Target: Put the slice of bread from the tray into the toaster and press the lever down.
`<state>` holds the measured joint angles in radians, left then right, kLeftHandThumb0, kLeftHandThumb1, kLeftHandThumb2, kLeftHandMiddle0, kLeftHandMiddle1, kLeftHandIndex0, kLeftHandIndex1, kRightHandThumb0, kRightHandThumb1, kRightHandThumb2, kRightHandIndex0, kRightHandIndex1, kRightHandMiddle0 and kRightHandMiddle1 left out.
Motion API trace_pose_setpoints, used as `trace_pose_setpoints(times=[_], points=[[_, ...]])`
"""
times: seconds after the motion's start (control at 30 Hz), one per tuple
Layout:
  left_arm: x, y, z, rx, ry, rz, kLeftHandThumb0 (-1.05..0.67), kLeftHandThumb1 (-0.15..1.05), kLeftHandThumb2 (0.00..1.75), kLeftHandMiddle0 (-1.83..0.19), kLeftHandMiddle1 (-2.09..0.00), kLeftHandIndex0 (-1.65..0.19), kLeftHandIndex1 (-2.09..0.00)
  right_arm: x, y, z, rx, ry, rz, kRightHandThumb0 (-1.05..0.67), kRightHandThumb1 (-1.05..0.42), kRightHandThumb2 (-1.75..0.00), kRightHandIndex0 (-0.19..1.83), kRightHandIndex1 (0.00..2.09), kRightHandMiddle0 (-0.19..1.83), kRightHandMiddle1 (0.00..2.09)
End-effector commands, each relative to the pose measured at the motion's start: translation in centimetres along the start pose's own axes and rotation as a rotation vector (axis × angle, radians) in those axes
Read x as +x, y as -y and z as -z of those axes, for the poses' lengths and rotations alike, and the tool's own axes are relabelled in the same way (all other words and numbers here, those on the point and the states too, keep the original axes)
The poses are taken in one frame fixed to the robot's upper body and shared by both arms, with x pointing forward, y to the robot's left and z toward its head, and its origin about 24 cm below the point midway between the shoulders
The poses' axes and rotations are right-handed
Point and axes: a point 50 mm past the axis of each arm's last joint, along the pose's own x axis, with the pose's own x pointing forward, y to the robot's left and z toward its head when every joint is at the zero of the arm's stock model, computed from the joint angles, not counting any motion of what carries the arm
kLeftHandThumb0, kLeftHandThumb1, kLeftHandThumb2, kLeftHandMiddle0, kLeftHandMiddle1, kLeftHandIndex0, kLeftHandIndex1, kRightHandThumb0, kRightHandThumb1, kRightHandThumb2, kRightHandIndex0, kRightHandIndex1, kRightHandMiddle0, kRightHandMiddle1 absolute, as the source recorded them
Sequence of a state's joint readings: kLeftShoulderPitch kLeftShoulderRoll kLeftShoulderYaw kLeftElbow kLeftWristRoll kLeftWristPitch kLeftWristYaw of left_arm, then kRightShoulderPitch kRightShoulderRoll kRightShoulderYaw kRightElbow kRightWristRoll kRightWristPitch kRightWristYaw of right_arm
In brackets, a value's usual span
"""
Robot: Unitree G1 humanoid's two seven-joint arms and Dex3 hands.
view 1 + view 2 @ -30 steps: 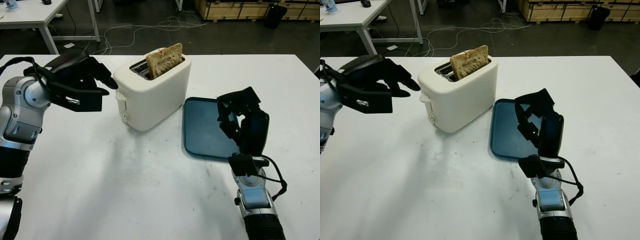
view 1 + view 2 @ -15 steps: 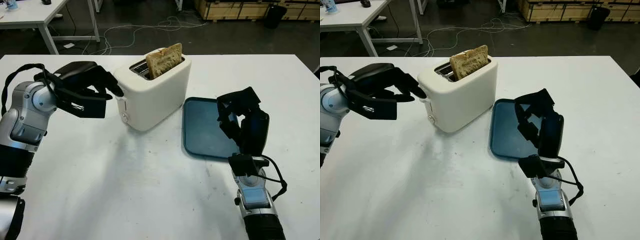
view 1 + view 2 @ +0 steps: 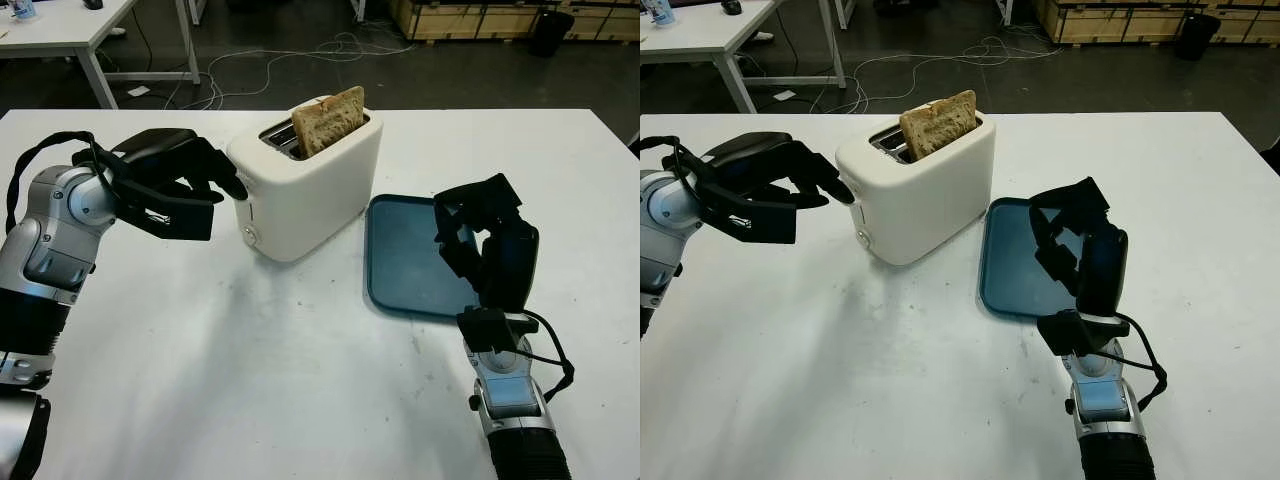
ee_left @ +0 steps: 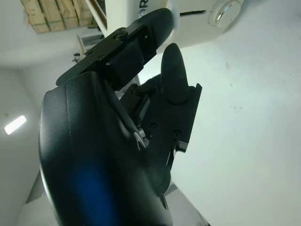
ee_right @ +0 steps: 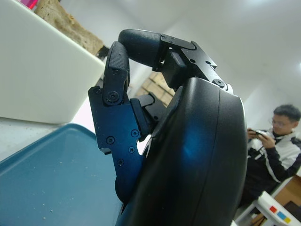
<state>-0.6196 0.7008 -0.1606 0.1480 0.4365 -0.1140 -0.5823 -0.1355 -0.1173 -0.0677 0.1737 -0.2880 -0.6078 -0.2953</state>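
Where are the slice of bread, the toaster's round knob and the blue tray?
slice of bread (image 3: 329, 118), left eye view, on its crusty face above the slot.
round knob (image 3: 249, 235), left eye view, low on the toaster's end face.
blue tray (image 3: 405, 262), left eye view, on its bare floor.

Robotics lab / workshop w/ test setup.
White bench (image 3: 300, 380) on dark bare floor (image 3: 300, 60), loose cables (image 3: 330, 48) trailing across it; 2nd white table (image 3: 70, 25) at back left, wooden crates (image 3: 470, 18) stacked along far wall, black bin (image 3: 550, 30) nearby. Right wrist view: seated person (image 5: 275, 146) w/ phone in bright white-walled room.
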Motion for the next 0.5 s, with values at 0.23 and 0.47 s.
trace_pose_setpoints(times=[0.23,0.47], points=[[0.2,-0.17,0.11,0.039,-0.019,0.001,-0.17,0.84,0.57,-0.58,-0.51,-0.91,-0.03,-0.01,0.1,0.01,0.003,0.023,-0.001,-0.44,-0.92,-0.37,0.89,1.75,0.58,1.72],[0.32,-0.06,0.15,0.054,-0.035,0.006,-0.15,0.9,0.47,-0.56,-0.41,-0.84,-0.03,-0.07,0.08,-0.04,0.011,0.026,-0.011,-0.44,-0.92,-0.37,0.89,1.75,0.57,1.74]])
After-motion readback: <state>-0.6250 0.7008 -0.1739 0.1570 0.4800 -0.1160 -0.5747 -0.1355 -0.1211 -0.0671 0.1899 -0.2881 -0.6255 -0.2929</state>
